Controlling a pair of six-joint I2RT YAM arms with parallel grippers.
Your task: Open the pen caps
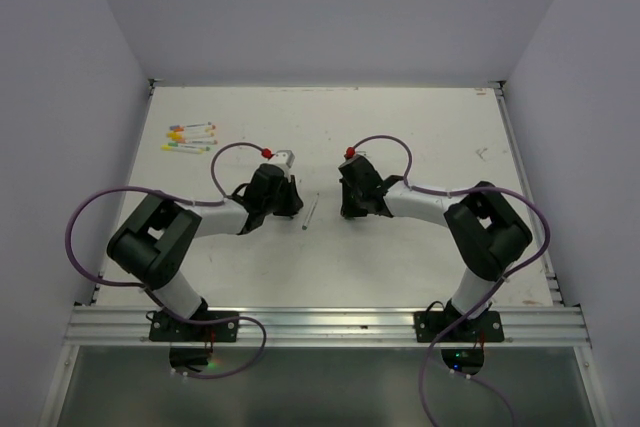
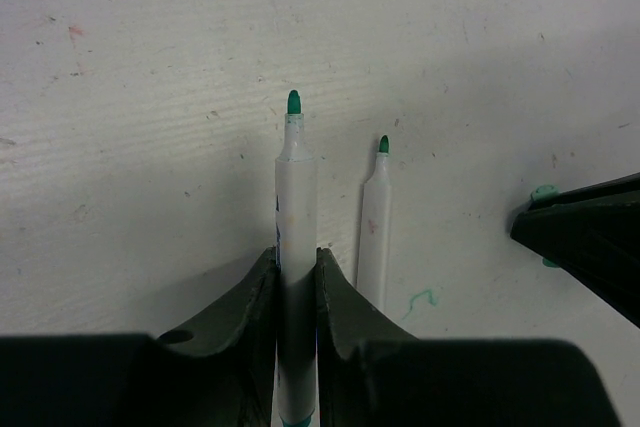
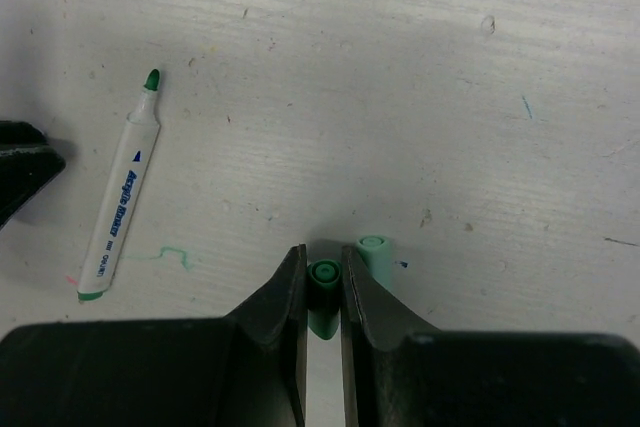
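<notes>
Closest to the left wrist camera, the left end effector [image 2: 297,267] is clamped on the barrel of a green pen [image 2: 296,187]. Its bare green tip points away from the arm, so this pen is uncapped. Just beside it, a second green pen [image 2: 374,227] lies flat on the tabletop [image 1: 420,137], its tip also bare.

On the other side, the right end effector [image 3: 322,262] is closed on a green cap [image 3: 323,292], gripped with its hollow end facing outward. A loose green cap [image 3: 374,252] lies right next to those fingers. From above, the two end effectors face each other near the middle of the tabletop, slightly apart, with the loose pen between them.

By my reading, two pens are open: one is finished and set down with its cap, and the other has its cap off, with both parts held. The next step would be to put down this pen and cap.

A small group of pens [image 1: 190,137] with yellow, orange and red ends lies well apart in the far left corner. They are too small to judge with certainty, but they look capped. That would leave most of the job to do.
</notes>
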